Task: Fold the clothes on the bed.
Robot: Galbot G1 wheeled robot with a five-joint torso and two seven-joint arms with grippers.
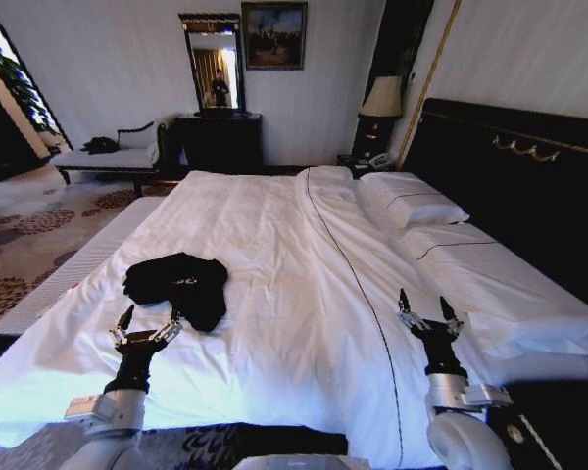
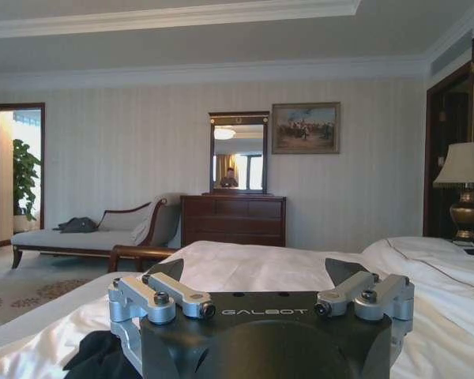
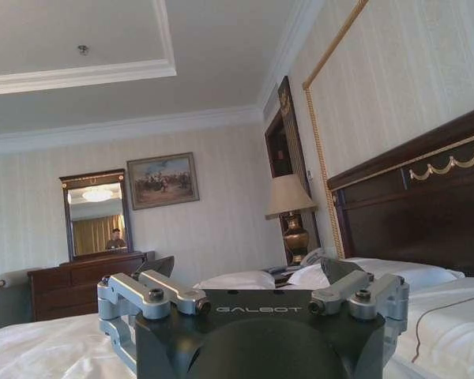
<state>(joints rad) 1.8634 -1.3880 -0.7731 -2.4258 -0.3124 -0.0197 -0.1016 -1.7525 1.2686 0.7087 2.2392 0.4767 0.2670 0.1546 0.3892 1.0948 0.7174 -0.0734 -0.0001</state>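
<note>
Black T-shirt lay crumpled in a loose heap on the bed, on the robot's left half of the white duvet, near the foot edge; dark corner of it also caught low in left wrist view

Left pincer hovered just at the near edge of the T-shirt, fingers spread apart, nothing between them; right fingertip looked to be at or over the shirt's hem, contact could not be told. Same pincer seen from left wrist view, fingers splayed wide, empty

Right pincer hung over the duvet on the robot's right side, well apart from the T-shirt, beside the nearer pillow; fingers parted, holding nothing. Confirmed in right wrist view, wide and empty

Second pillow farther up, against the dark headboard with gold trim. Thin dark piping line ran down the duvet between the two pincers

Behind the bed: lamp on nightstand, dark dresser with mirror above, framed painting beside the mirror, chaise by the wall with a dark item on its seat. Patterned carpet left of the bed
</note>
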